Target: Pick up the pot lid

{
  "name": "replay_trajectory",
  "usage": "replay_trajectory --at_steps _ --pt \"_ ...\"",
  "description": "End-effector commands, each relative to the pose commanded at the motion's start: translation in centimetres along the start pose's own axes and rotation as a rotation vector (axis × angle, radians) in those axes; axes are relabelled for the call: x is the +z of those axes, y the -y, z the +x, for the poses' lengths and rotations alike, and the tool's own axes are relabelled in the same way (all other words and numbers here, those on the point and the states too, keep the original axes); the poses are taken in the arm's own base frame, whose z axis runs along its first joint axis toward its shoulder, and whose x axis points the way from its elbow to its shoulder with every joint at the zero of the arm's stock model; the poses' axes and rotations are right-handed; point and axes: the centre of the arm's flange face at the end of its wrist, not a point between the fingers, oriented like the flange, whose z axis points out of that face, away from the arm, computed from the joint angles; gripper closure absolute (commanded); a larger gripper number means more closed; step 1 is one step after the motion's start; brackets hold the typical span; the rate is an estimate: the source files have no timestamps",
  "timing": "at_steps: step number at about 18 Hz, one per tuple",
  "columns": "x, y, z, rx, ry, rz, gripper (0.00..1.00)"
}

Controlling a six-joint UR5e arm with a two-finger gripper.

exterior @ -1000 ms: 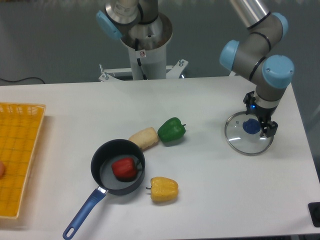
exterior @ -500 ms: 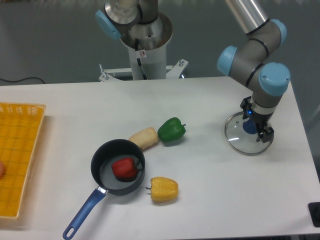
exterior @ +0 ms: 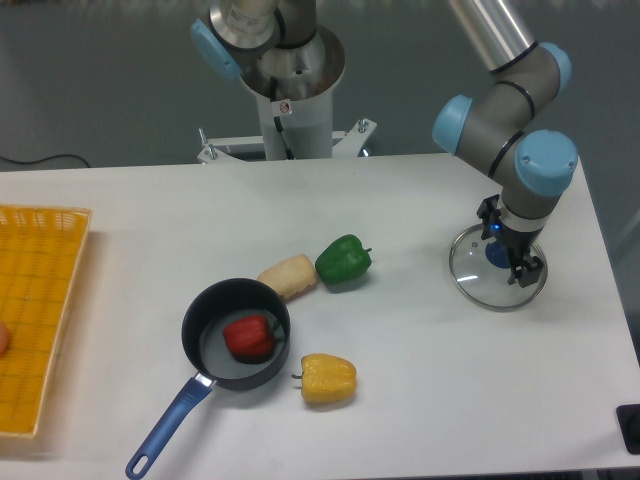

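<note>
Blue and long, the handle of the black pan slants toward the near edge, as if left for someone there to take hold of. A yellow pepper lies on its side on the tabletop, just beside the pan and outside it. The pan serves as a container: a red pepper rests inside, kept in by the raised wall. At the left, a yellow crate holds a reddish item, cut off by the picture's edge. Past the pan sit a tan, rounded piece and, almost against it, a green pepper.

Well apart to the right, the clear pot lid lies flat with its blue knob upward, the natural part to grasp. The tool is over it, jaws parted and apparently straddling the knob; whether they touch it cannot be told. The step seems to be lining up; closing squarely should come next, since an off-centre pinch could tilt or skid the smooth lid.
</note>
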Motion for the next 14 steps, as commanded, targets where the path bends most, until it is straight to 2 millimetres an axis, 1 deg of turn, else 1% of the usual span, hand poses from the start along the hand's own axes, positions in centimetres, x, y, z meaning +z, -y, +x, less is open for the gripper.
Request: replay_trajectory --at_steps 6,8,10,12,14 --pt "0.01 -0.2 0.06 -0.002 -0.001 -0.001 0.03" --pt "0.02 -0.26 0.1 -0.001 -0.006 -0.008 0.07" --pt "-0.01 -0.29 0.14 0.001 -0.014 -0.029 0.14" --pt "-0.1 -0.29 0.15 0.001 -0.013 -0.03 0.18" --pt "-0.1 -0.39 0.17 0.0 -0.013 -0.03 0.25"
